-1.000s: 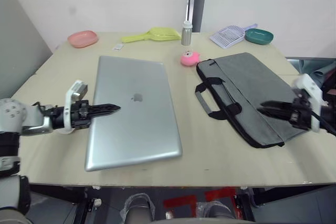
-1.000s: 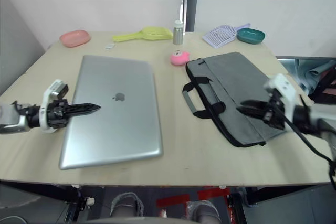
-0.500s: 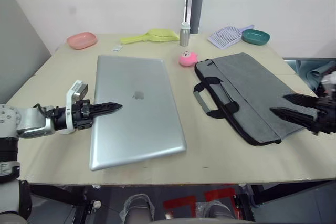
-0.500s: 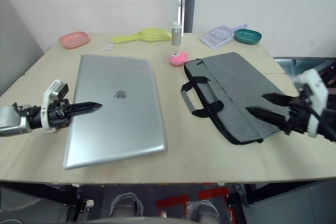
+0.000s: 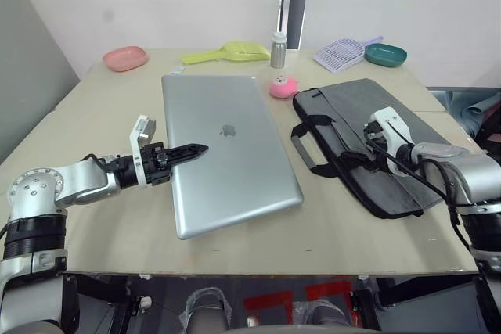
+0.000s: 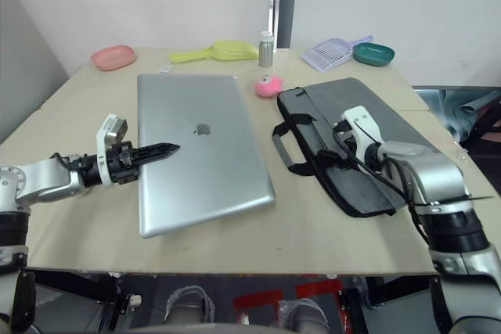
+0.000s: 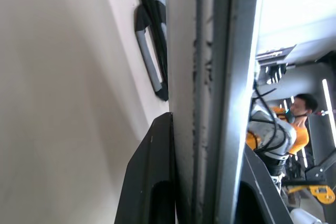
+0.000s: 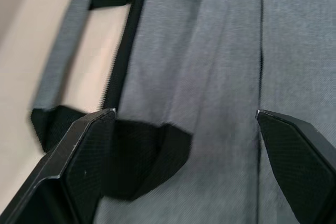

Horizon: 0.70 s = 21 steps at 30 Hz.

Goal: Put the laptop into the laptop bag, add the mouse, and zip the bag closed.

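The silver laptop (image 5: 235, 162) is held up off the table, left of the bag. My left gripper (image 5: 192, 149) is shut on its left edge, and the left wrist view shows the thin laptop edge (image 7: 210, 77) clamped between the two black fingers (image 7: 152, 182). To the right lies the grey laptop bag (image 5: 352, 103), its black strap handles (image 5: 309, 150) facing the laptop. Over the bag, just above the grey fabric (image 8: 220, 51) near a handle's black attachment patch, my right gripper (image 5: 354, 160) hovers open with nothing between its fingers. The mouse is out of view.
Along the table's far edge stand a pink dish (image 5: 125, 58), a yellow scoop (image 5: 227, 54), a silver bottle (image 5: 277, 50), a slotted scoop (image 5: 340, 54) and a green bowl (image 5: 385, 55). A pink plush toy (image 5: 282, 87) sits by the bag's far corner.
The laptop has moved right and away, toward the bag, with my left gripper on its edge. My right gripper has moved from the bag's right edge inward over the bag, near the handles.
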Each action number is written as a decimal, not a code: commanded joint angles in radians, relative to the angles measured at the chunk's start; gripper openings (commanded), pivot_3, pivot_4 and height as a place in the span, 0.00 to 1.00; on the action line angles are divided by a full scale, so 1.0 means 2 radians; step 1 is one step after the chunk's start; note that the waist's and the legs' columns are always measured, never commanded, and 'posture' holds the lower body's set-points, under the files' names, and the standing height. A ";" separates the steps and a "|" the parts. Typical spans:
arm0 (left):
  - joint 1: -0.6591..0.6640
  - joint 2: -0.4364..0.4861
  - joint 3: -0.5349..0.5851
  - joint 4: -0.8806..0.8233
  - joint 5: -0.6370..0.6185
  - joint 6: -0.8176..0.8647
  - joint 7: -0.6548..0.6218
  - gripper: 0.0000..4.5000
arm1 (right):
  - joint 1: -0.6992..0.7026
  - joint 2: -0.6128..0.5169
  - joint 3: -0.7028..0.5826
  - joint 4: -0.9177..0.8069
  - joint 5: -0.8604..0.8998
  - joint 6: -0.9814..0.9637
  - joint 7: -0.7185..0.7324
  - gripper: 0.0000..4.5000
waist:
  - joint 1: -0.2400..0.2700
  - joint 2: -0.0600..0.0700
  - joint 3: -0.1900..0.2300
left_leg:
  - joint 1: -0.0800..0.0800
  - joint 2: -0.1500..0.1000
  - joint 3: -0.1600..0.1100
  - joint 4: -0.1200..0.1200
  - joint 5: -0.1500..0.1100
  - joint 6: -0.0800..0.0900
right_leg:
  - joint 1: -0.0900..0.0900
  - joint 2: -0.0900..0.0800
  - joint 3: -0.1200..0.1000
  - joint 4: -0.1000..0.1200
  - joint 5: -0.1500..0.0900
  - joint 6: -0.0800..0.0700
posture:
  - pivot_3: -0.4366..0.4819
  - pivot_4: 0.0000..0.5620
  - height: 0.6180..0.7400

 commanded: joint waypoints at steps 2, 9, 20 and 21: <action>-0.010 -0.006 0.002 -0.039 -0.054 -0.038 0.001 0.07 | -0.007 0.009 0.040 0.016 -0.031 -0.038 0.009 0.99 | 0.000 0.000 0.000 | 0.000 0.000 0.000 0.000 0.000 0.000 | 0.000 0.000 0.000 0.000 0.000 0.001 | 0.48 0.27 1.00; -0.018 -0.014 -0.010 -0.040 -0.054 -0.049 0.007 0.07 | -0.029 0.027 0.015 0.024 -0.026 -0.031 0.008 0.99 | -0.003 0.000 0.000 | 0.001 0.000 0.001 0.001 0.000 0.000 | 0.000 0.000 0.002 0.001 0.001 0.003 | 0.48 0.27 1.00; -0.035 -0.012 -0.022 -0.028 -0.054 -0.052 0.002 0.07 | 0.007 0.021 0.055 0.046 -0.071 -0.067 0.026 0.54 | -0.002 0.000 0.000 | 0.002 0.000 0.001 0.002 0.000 0.000 | 0.001 0.000 0.002 0.002 0.001 0.003 | 0.48 0.27 1.00; -0.038 -0.012 -0.024 -0.026 -0.054 -0.053 0.003 0.07 | 0.008 0.019 0.055 0.048 -0.073 -0.070 0.029 0.47 | -0.002 0.000 0.000 | 0.002 0.000 0.001 0.002 0.000 0.000 | 0.001 0.000 0.002 0.002 0.001 0.003 | 0.48 0.27 1.00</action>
